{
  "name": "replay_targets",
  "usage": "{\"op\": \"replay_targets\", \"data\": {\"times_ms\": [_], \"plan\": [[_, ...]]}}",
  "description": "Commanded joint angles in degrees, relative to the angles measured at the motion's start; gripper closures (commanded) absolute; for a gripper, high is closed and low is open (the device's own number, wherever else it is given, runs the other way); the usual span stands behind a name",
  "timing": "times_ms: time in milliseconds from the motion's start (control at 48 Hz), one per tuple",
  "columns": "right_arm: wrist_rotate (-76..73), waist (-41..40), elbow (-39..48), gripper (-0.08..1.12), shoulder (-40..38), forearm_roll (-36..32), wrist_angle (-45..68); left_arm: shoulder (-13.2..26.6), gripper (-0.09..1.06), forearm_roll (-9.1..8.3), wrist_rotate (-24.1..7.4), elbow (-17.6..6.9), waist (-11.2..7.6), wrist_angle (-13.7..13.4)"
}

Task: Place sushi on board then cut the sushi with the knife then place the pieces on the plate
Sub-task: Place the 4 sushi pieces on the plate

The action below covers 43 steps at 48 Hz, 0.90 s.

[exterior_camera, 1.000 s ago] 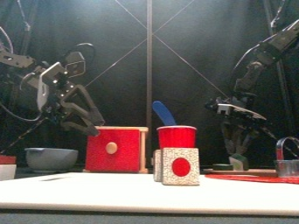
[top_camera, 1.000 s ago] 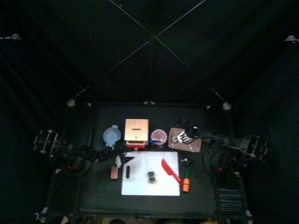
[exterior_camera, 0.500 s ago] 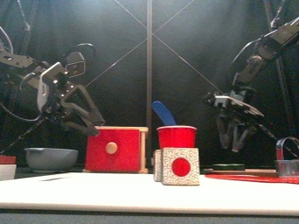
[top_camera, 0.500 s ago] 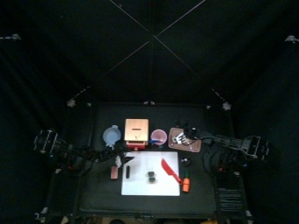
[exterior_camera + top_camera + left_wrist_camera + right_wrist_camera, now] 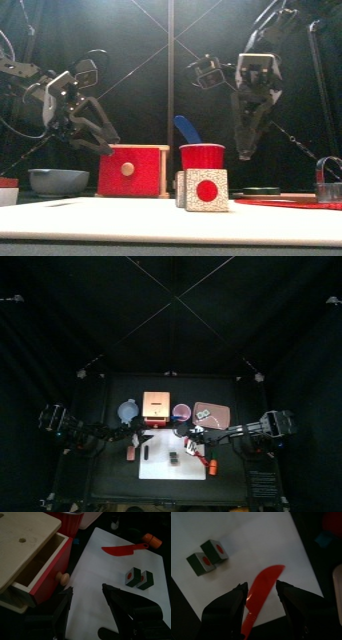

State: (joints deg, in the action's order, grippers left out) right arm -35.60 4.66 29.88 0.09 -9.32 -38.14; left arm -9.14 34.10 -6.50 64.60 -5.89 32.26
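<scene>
From above, the sushi (image 5: 174,457) lies on the white board (image 5: 158,468). From the front, it stands before the red cup (image 5: 203,157). Left wrist: my left fingers (image 5: 128,604) are apart above the board, near the wooden box (image 5: 27,547). Right wrist: my right fingers (image 5: 230,612) are spread, the red knife (image 5: 263,592) between them, the sushi close by.

Sushi roll (image 5: 174,457) on cutting board (image 5: 158,467), knife (image 5: 262,592) to its right. Behind board, left to right: bowl (image 5: 127,411), wooden box (image 5: 158,406), cup (image 5: 181,411), tray (image 5: 214,413).
</scene>
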Motion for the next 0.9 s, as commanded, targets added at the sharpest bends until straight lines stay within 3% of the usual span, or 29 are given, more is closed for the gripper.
{"op": "replay_targets", "data": {"times_ms": [21, 188, 396, 896], "plan": [[0.1, 2.0, -7.9, 0.21, 3.7, -2.7, -2.5, -0.2, 0.1, 0.09, -0.1, -1.2, -0.18, 0.3], [4.0, 3.0, -12.8, 0.21, 7.3, -2.5, -6.4, -0.1, 0.1, 0.18, -0.1, -1.3, -0.18, 0.2], [17.1, 2.6, -17.0, 0.21, 11.2, 9.1, -6.9, -0.1, 0.1, 0.53, -0.1, -1.6, -0.18, 0.2], [23.7, 2.5, -19.4, 0.21, 13.8, 10.5, -7.1, -0.1, 0.1, 1.85, -0.3, -1.3, -0.18, -1.0]]}}
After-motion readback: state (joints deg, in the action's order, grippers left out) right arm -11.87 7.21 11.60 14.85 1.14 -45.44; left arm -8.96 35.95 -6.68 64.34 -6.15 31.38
